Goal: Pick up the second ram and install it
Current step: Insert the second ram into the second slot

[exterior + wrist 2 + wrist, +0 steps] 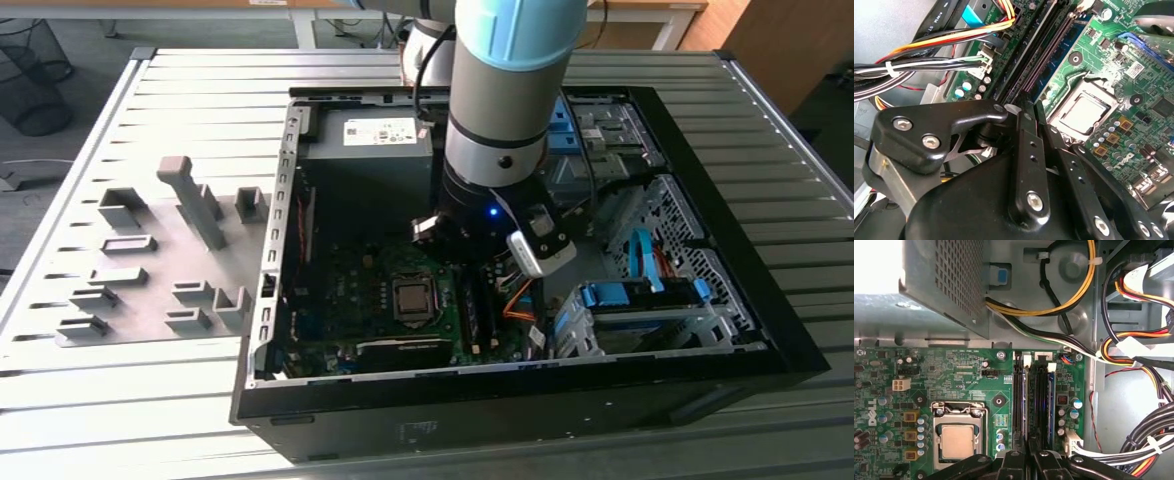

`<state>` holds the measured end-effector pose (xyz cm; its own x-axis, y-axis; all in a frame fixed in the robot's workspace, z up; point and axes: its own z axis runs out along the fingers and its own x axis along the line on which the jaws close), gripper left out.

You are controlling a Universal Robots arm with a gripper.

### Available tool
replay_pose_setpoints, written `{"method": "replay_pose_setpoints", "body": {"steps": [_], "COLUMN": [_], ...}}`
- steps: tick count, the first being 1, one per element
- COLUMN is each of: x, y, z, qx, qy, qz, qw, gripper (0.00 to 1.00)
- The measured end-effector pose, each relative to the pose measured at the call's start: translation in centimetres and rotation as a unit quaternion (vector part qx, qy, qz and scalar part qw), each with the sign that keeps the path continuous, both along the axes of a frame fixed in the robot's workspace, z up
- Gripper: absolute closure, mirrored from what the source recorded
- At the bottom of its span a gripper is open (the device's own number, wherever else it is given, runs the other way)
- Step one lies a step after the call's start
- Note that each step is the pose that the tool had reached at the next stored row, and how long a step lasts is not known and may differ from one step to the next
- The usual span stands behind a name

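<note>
Nearest me on the slatted tabletop [160, 400] is the open computer case [534, 385]. The motherboard lies flat inside it, with the processor socket [415, 298] towards the near side. The arm [501, 120] reaches straight down into the case just beyond and to the exterior view's right of that socket. That puts the end effector [1029, 452] directly over the memory slots [1018, 400], between the socket and the bundle of coloured cables [1134, 355]. In the first wrist view a thin blue-grey edge stands in the slot in line with the end effector, and I take it to be the second ram [1026, 395]. A bluer stick [1051, 390] sits in a slot nearer the cables. I judge the pick-up done and the stick brought to its slot, so the work stands at the seating stage. I cannot tell whether the stick is pressed fully home or whether its end latches have closed. The end effector is clenched on the stick and has not released it. Beyond the slots, at the far end of the case, is the grey power supply [374, 135]. At the exterior view's left, right beside the case, the grey holder blocks [160, 270] stand on the tabletop.
</note>
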<state>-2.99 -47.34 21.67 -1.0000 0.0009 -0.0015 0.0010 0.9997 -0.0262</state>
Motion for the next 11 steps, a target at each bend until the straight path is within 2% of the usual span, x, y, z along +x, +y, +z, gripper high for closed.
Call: {"method": "replay_pose_setpoints", "body": {"steps": [5,11], "x": [0.00,0.00], "y": [-0.02,-0.14], "z": [-0.08,-0.07], "qx": [0.0001,-0.0001], "qy": [0.0000,0.0017], "qz": [-0.001,-0.003], "qw": [1.0000,1.0000], "gripper": [0.86,0.86]}}
